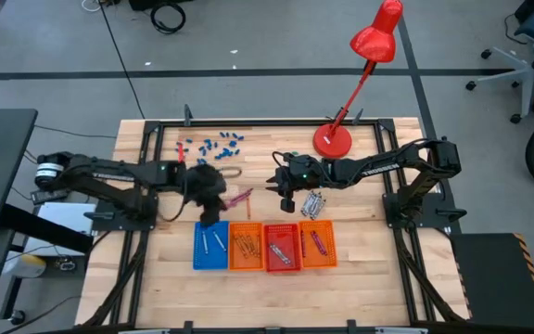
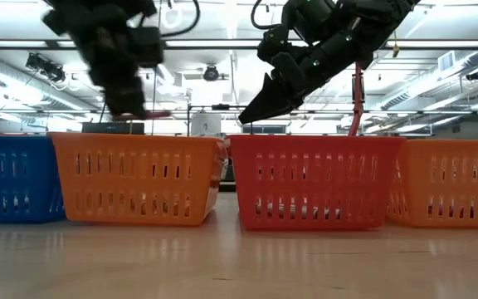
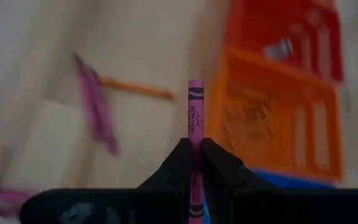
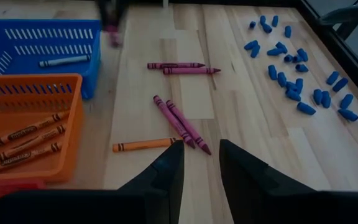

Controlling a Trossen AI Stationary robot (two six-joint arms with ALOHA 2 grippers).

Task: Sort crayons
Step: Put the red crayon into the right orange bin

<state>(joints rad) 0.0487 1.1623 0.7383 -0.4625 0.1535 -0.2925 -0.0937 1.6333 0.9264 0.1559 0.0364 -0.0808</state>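
My left gripper [image 3: 195, 144] is shut on a magenta crayon [image 3: 195, 109] and hangs above the table near the blue basket [image 1: 210, 247]. More magenta crayons [image 4: 180, 123] and an orange crayon [image 4: 143, 145] lie flat on the wood between the arms. Silvery grey crayons [image 1: 313, 204] lie in a small heap near the right arm. My right gripper [image 4: 201, 163] hovers open over the loose crayons, nothing between its fingers. The orange basket [image 4: 17, 93] holds several orange crayons. A grey crayon [image 4: 64, 61] lies in the blue basket. My left gripper pinches the magenta crayon between its two fingers, around the crayon's middle [image 3: 195, 142]. The crayon lies along the fingers, and its free end [image 3: 195, 87] sticks out ahead of the fingertips. The fingers slant downward and the crayon is lifted clear of the table.
Four small baskets stand in a row near the front edge: blue, orange [image 1: 245, 247], red [image 1: 281, 247] and orange [image 1: 315, 243]. Stubby blue bits [image 1: 219, 144] are scattered at the far left. A red desk lamp [image 1: 334, 139] stands at the far side.
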